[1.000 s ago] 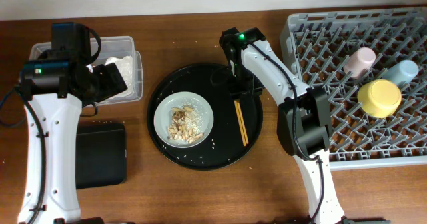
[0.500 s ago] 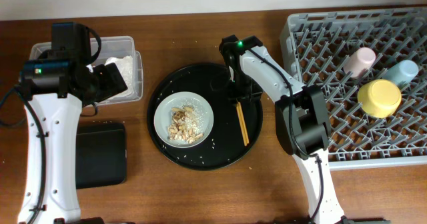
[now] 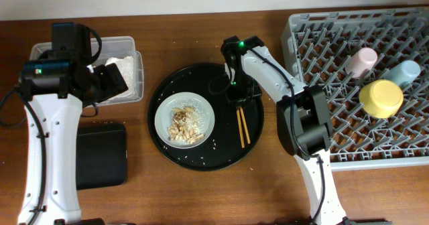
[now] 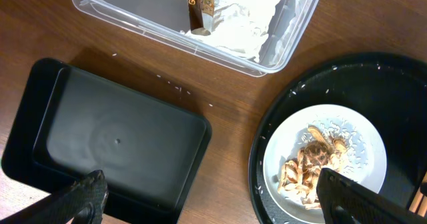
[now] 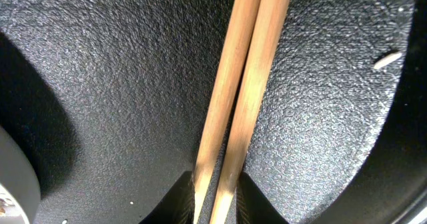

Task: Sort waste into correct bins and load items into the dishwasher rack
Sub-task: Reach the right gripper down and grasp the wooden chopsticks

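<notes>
Closing on chopsticks [image 5: 247, 84]: right hand [image 5: 217, 197] has dropped onto their upper end, pinching both; sticks nudged slightly on round tray [image 3: 221, 151]. Reopening at the tray judged next.

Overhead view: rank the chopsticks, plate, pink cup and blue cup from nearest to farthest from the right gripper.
From the right gripper:
1. The chopsticks: between its fingers, on the round tray.
2. The plate: to its left, on the same tray.
3. The pink cup: off to the right, in the rack.
4. The blue cup: farther right in the rack, beyond the pink cup.
</notes>
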Controlling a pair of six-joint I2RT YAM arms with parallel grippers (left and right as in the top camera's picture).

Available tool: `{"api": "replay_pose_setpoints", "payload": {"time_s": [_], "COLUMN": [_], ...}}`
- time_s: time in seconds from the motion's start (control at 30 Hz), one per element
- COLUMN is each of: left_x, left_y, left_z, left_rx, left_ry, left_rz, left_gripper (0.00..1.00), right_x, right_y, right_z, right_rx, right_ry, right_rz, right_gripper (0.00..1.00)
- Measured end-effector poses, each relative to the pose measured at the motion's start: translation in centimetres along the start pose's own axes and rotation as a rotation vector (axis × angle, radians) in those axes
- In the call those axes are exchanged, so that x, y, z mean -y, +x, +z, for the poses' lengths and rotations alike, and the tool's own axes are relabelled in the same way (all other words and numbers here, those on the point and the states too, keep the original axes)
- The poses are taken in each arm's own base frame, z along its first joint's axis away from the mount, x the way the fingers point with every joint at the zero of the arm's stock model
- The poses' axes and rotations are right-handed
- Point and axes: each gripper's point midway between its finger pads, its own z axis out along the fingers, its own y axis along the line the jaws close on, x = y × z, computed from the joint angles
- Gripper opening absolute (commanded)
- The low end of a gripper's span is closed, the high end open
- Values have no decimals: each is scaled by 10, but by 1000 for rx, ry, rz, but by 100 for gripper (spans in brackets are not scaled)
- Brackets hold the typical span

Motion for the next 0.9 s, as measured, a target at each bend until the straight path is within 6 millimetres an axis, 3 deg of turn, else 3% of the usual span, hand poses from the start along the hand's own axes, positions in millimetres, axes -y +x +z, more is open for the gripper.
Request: {"api": "replay_pose_setpoints", "payload": {"time_s": [0.2,0.27,0.37,0.4,0.47,0.6,0.8,0.9], "left_x": [0,0,0,0,0,0,0,0], "left_y": [0,0,0,0,0,0,0,0], "left_z": [0,0,0,0,0,0,0,0], "left_rx": [0,0,0,0,0,0,0,0], "left_ry": [0,0,0,0,0,0,0,0], "left_rz": [0,0,0,0,0,0,0,0], "left_gripper": [99,99,99,99,99,99,99,99], "right_x": [0,0,2,5,17,21,9,10], "right_y": [-8,-9,2,10,10,-2,-12,-12], "right_z": [0,0,-1,-4,-21,-28,-10,-2], "right_rx": [31,36,-10,-45,-48,0,33,37], "right_ry": [3,4,-7,-5,-15,-58,-84,-81], "right_rz": [-7,-20,-31,-22,6,11,-21,-23], "right_gripper": [21,13,13,17,36,42,42,32]}}
